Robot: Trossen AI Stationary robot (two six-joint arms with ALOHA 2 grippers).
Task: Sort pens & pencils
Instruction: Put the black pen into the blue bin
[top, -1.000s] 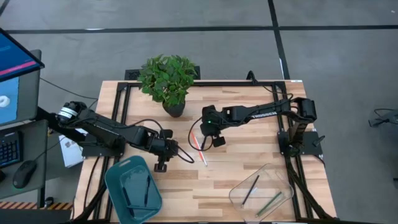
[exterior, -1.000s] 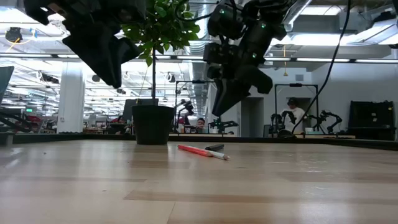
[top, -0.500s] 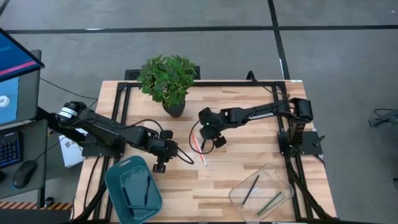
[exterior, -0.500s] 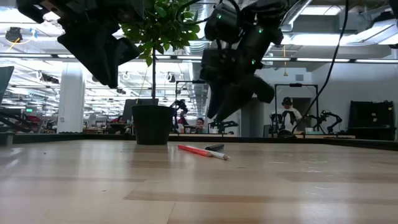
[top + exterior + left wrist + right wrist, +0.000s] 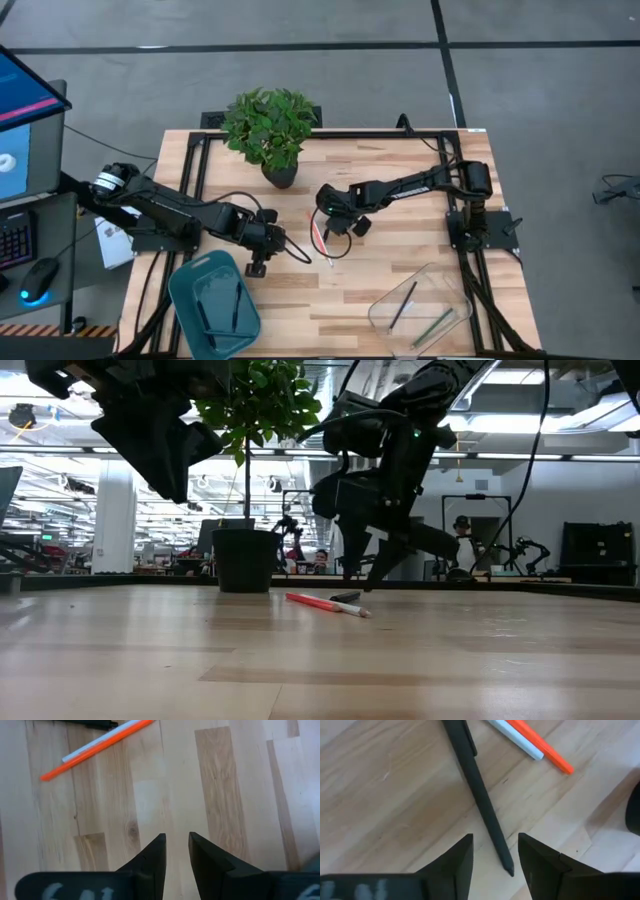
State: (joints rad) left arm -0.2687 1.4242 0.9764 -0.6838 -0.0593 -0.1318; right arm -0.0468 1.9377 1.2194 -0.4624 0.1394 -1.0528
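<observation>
Three writing sticks lie mid-bench: a black pen [image 5: 479,789], an orange-red pencil [image 5: 542,745] and a white one [image 5: 516,737]. The right gripper [image 5: 495,851] hangs low over the black pen, fingers parted, nothing held. The left gripper [image 5: 175,851], near the bench's left front beside a teal bin [image 5: 190,288], stands narrowly apart and empty.

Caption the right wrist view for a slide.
Right gripper, fingers open, poised over a black pen on the wooden table, beside orange and white pens.

Pens [image 5: 320,238] are lying at frame centre, plant [image 5: 270,127] sitting above, bin [image 5: 213,306] lower left, tray [image 5: 421,304] lower right.
</observation>
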